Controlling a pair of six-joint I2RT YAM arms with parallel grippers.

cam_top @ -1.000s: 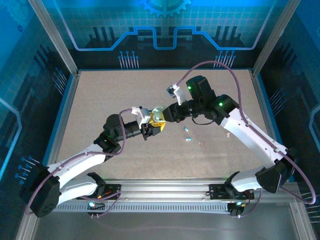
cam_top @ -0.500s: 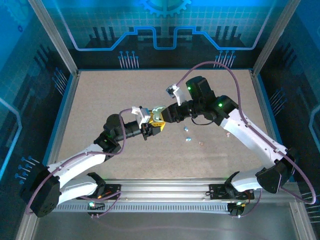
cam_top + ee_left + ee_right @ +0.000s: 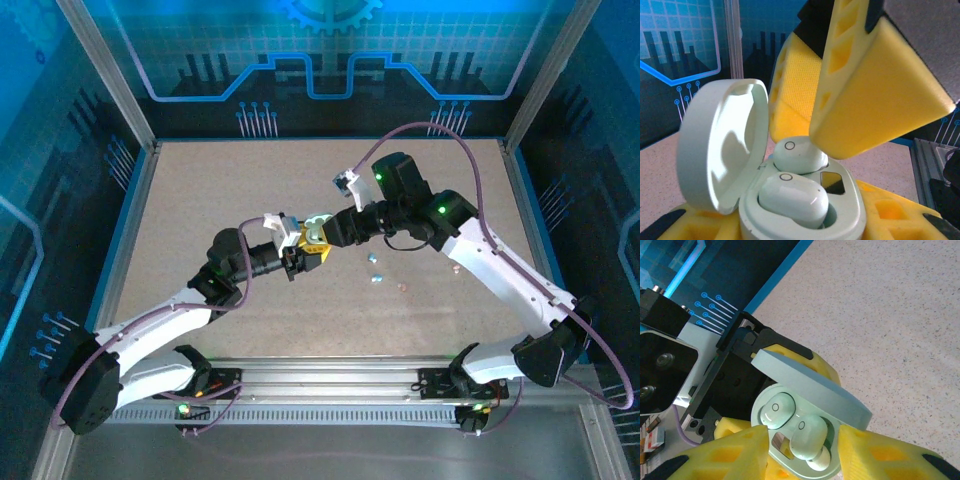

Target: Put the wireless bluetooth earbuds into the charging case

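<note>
1. From the top camera we see the left gripper (image 3: pixel 308 250) and the right gripper (image 3: pixel 330 232) meeting nose to nose above the middle of the counter (image 3: pixel 200 190). The pale mint charging case (image 3: pixel 318 221) is raised between them, off the surface.
2. To the right of the grippers, well apart from the case, a few loose pebble-like bits (image 3: pixel 376 277) lie on the counter. They are too small for us to tell more.
3. In the left wrist view the charging case (image 3: pixel 852 197) sits low between that gripper's own yellow fingers (image 3: pixel 885 215) — the left jaws are clamped on it. Its lid (image 3: pixel 715 150) is swung open to the left.
4. Both wireless bluetooth earbuds are in the case, one seated at the front (image 3: pixel 792 196) and one sitting askew behind it (image 3: pixel 799 155), not fully seated.
5. The right gripper's yellow fingers (image 3: pixel 875 85) hang over the case from above, one tip just over the rear earbud; we cannot tell whether it touches.
6. In the right wrist view the right gripper (image 3: pixel 801 440) has its jaws apart, one finger (image 3: pixel 735 455) on either side of the open case (image 3: pixel 760 422) and closed on nothing.
7. The two earbuds (image 3: pixel 775 410) lie side by side under the raised lid (image 3: pixel 815 387), and the left gripper's yellow finger (image 3: pixel 800 356) shows behind the lid.
</note>
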